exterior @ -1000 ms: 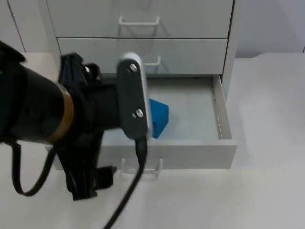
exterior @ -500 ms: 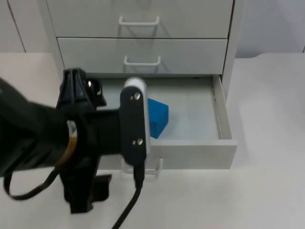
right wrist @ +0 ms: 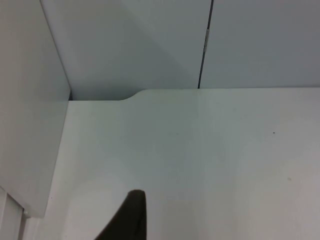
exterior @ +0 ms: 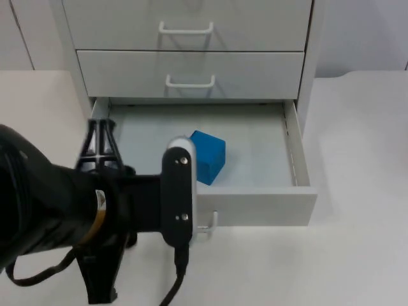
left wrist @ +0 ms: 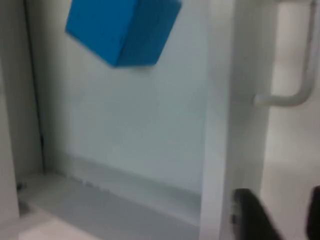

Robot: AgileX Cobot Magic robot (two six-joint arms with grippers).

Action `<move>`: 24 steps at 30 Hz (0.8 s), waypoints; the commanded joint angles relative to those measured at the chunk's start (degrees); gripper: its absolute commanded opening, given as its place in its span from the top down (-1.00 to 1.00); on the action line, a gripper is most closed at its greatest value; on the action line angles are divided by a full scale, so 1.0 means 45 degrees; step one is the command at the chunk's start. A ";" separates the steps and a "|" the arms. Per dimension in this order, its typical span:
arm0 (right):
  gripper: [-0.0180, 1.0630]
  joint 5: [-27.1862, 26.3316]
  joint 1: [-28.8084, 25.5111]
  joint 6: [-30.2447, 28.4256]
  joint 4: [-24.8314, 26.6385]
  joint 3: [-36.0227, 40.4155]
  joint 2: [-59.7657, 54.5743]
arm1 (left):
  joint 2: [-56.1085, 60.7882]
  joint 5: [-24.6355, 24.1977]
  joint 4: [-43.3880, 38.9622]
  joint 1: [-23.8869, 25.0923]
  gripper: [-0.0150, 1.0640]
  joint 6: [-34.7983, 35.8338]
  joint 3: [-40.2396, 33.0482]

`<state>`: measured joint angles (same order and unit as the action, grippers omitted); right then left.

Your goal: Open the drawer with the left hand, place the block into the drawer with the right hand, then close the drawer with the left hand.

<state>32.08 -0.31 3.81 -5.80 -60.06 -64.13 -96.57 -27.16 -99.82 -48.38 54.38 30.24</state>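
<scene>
I have the bottom drawer of the white cabinet pulled out toward me, its long axis running from 9 to 3 o'clock and its open front facing 6 o'clock. Inside lies the block, a plain bright blue cube-like piece with flat faces and crisp edges. It rests on the drawer floor, about midway across and near the front wall, turned so one corner points toward roughly 7 o'clock. From the left wrist camera I see the same block lying on the pale drawer floor, skewed to the drawer walls.

The drawer's white loop handle sticks out of the front panel at 6 o'clock; on the left wrist view it stands off the panel.

My left gripper sits just outside the drawer front, beside the handle and not touching it. I see two dark fingers with a gap between them and nothing held, so it is parted.

The right gripper waits over bare white table beside the cabinet's side wall; I cannot tell how its fingers stand.
</scene>
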 commanded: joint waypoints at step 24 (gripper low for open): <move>-0.98 -0.0130 -0.0066 0.0012 -0.0025 0.0047 0.0095 | -0.1720 0.0464 -0.0030 -0.1437 0.98 0.3745 0.0164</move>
<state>32.08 -0.31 3.81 -5.80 -60.06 -64.13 -104.04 -25.37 -99.82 -54.41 71.59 30.44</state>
